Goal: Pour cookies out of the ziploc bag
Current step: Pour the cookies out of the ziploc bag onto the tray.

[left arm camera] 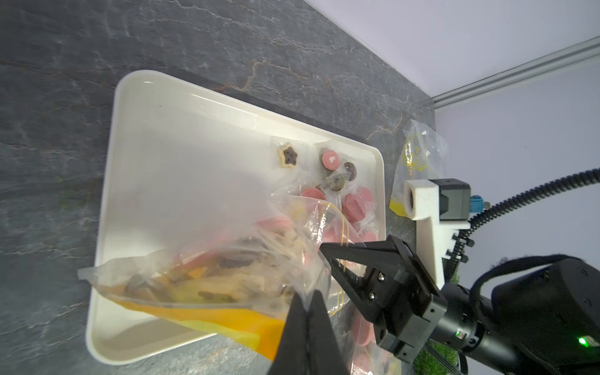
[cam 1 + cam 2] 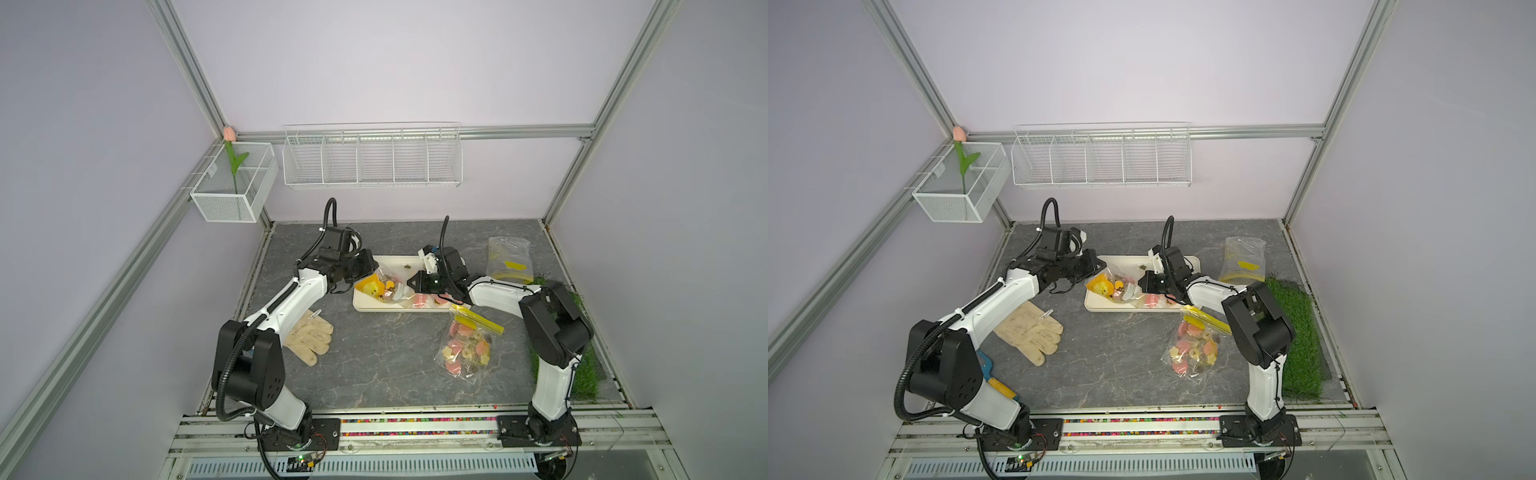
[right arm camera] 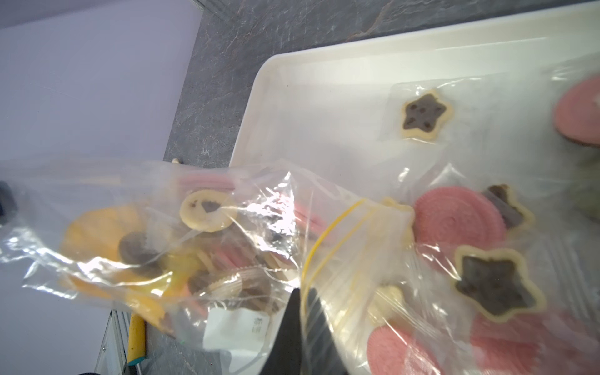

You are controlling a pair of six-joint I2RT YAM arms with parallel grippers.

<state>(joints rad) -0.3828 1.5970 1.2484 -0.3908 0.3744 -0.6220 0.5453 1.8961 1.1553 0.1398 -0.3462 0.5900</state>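
Left gripper [image 1: 306,303] was clamped shut on a fold of the bag [image 1: 201,279], low in the left wrist frame. Right gripper [image 3: 301,293] was pinched tight on the film right at the yellow zip line [image 3: 328,233]. Between them the bag hung over the tray [image 1: 181,136]. Cookies [image 3: 457,220] lay spilled on it, right of the right wrist frame, with plenty more bunched inside the bag. Mid-pour, by my read. The next move looked like lifting the closed end so the rest slide toward the mouth, keeping it over the tray. Only the wrist views showed both pinches. The top views showed a second bag [image 2: 467,345], full, lower right of the tray, and a glove [image 2: 309,336] at lower left
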